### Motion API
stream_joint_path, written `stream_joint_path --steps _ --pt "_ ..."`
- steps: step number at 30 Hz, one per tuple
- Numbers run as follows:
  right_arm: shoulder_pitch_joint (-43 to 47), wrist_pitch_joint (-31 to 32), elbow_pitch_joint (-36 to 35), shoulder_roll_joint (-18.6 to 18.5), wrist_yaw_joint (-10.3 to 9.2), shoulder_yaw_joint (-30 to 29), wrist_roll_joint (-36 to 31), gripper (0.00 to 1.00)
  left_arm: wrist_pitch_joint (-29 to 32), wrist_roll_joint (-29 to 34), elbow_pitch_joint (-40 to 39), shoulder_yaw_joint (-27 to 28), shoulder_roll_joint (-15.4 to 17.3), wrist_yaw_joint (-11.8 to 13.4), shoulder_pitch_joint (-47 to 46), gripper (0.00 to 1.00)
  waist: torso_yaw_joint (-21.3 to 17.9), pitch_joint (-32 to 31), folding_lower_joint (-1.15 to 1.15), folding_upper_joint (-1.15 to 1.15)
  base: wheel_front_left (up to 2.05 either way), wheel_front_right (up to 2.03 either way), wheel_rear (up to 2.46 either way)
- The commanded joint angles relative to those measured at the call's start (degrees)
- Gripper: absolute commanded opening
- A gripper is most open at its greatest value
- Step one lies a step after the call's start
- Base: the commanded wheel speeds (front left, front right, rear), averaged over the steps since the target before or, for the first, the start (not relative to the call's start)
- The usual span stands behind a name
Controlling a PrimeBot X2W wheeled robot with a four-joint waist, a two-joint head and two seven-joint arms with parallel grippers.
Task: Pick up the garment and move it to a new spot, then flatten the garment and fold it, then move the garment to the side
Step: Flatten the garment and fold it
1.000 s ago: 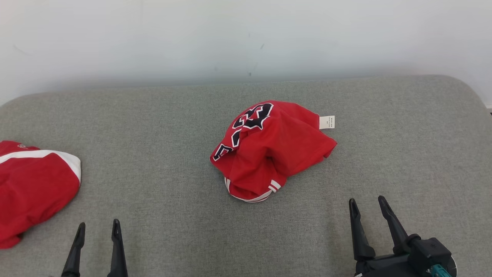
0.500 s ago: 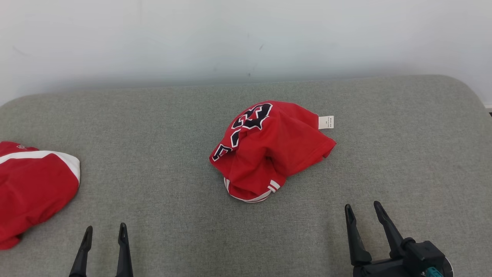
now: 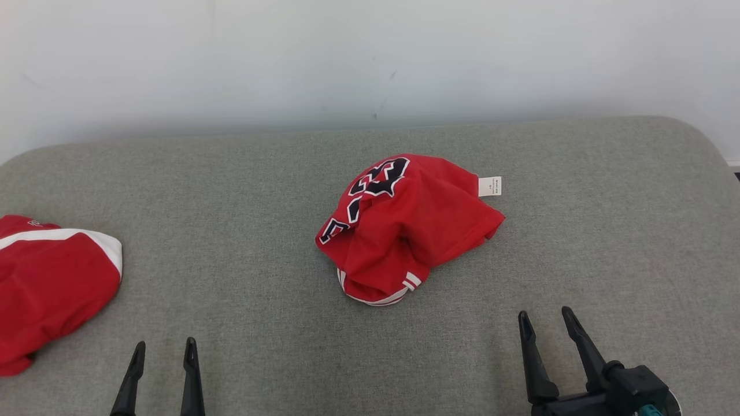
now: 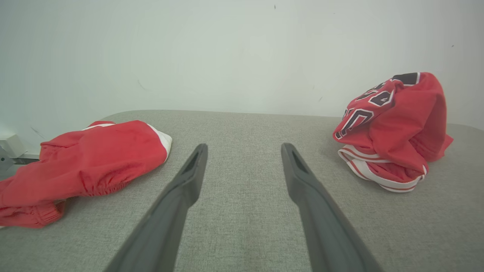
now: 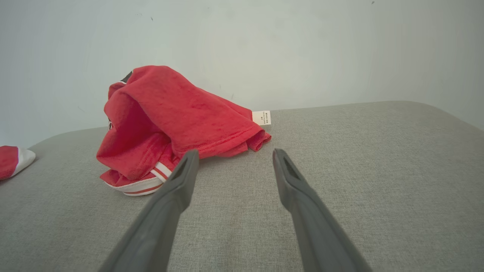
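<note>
1. Left gripper [image 3: 164, 343]: I see both dark fingers spread wide apart with nothing between them. It sits low over the grey padded surface [image 3: 231, 202] at the near left. In the left wrist view only bare grey fabric lies in the gap between the fingers.

2. Right gripper [image 3: 544, 312]: its jaws are likewise spread and hold nothing. It is at the near right, fingers pointing away from me toward the wall [image 3: 347, 58]. In the right wrist view its left fingertip overlaps the near edge of the cloth. I cannot tell from that view whether it touches, and the head view shows a clear strip of surface between them.

3. Red jersey [image 3: 404, 225]: it lies crumpled in a raised heap near the middle of the surface, ahead of both grippers and nearer the right one.
   - Black numerals with white outlines show on its upper left side.
   - A red-and-white striped hem curls out at the near bottom edge.
   - A white label [image 3: 490, 186] sticks out at the far right, raised off the surface.

4. Second red garment [image 3: 46, 283]: it lies at the far left edge, well apart from the jersey, with a white band across its top.
</note>
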Motion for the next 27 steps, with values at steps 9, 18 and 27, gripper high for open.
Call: stream_joint_path --steps 9,18,27 --pt "0.1 -0.1 -0.1 0.0 -0.12 -0.1 0.1 1.00 -0.2 -0.4 0.1 -0.2 -0.1 0.5 0.5 1.00 0.2 0.1 0.00 0.00 0.00 0.00 0.00" --pt "-0.1 -0.1 -0.2 0.0 -0.12 0.0 0.2 1.00 -0.2 -0.6 0.0 -0.2 -0.1 0.9 0.7 1.00 -0.1 0.3 0.00 0.00 0.00 0.00 0.00" --pt "-0.5 -0.1 -0.1 0.0 -0.12 -0.1 0.2 1.00 -0.2 -1.3 0.8 -1.0 -0.1 0.9 -0.1 1.00 -0.4 0.6 0.00 0.00 0.00 0.00 0.00"
